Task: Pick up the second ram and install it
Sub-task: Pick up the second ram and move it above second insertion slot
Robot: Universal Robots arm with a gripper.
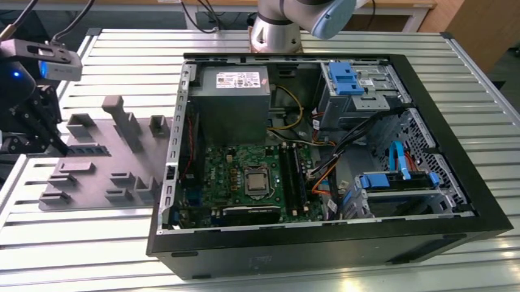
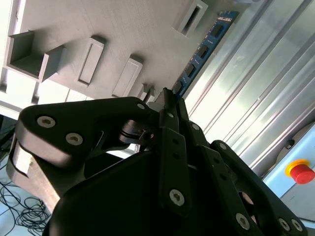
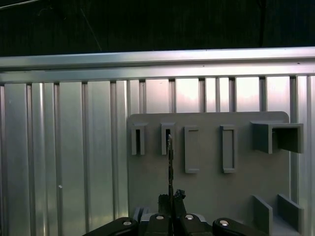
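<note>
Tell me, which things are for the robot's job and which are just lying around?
For the job: the second ram, gripper, grey holder tray, motherboard, memory slots.
Just lying about: power supply, blue drive cage, red button, metal table.
</note>
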